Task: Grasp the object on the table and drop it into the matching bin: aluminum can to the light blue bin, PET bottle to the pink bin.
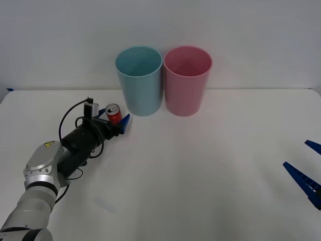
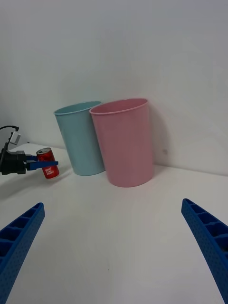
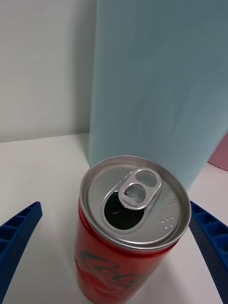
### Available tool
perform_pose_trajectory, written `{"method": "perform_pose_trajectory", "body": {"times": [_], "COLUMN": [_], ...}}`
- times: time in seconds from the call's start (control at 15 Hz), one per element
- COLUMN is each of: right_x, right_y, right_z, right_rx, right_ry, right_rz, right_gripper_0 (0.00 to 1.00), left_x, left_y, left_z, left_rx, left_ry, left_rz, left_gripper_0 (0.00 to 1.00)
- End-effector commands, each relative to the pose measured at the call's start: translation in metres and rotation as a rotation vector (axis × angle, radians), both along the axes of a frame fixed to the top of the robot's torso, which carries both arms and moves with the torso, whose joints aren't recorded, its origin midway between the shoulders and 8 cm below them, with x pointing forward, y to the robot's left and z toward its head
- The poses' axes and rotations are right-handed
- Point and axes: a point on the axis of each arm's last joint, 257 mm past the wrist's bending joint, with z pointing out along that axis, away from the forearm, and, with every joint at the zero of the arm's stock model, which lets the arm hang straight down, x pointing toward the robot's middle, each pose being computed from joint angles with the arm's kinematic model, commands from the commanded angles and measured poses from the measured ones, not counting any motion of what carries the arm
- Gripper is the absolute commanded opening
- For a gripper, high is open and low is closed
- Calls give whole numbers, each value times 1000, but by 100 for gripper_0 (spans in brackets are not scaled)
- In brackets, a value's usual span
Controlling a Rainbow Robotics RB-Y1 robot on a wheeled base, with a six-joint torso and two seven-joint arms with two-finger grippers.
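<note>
small red aluminum can standing upright on the white table, toward the far left part, just beside the light blue bin and well in from the left edge. opened already, judging by the dark hole under the pull tab in the left wrist view, so probably empty or near it: light, easily tipped, thin-walled and likely to dent under a hard squeeze. smooth, glossy painted side with white marks, likely slippery against plastic; brushed silver lid with a raised rim. best taken across the middle of the round body, below the rim, with modest pressure and kept upright in case of dregs.

left gripper reaching in low over the table, blue ribbed fingers spread apart on either side of the can, seemingly not yet touching its wall. right gripper parked near the right edge of the table, fingers wide apart and holding nothing.

light blue bin and pink bin side by side near the far edge, almost touching, both tall, round, matte plastic, tapering a little toward the base, open at the top. much taller than the can, so a clear lift over the blue rim probably needed before release.
</note>
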Motion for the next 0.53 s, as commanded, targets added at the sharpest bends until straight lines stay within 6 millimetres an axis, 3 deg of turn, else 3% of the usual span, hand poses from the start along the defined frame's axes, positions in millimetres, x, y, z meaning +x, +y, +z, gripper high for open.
{"method": "perform_pose_trajectory", "body": {"times": [0.07, 0.13, 0.2, 0.53], "right_x": [0, 0, 0, 0], "right_y": [0, 0, 0, 0], "right_z": [0, 0, 0, 0], "right_rx": [0, 0, 0, 0], "right_ry": [0, 0, 0, 0], "right_rz": [0, 0, 0, 0], "right_gripper_0": [100, 100, 100, 100], "left_x": [1, 0, 1, 1], "left_y": [0, 1, 0, -4], "left_z": [0, -1, 1, 2], "left_rx": [8, 14, 18, 10], "left_ry": [-4, -4, -8, -7], "left_rz": [2, 1, -1, -8], "left_gripper_0": [29, 9, 0, 0]}}
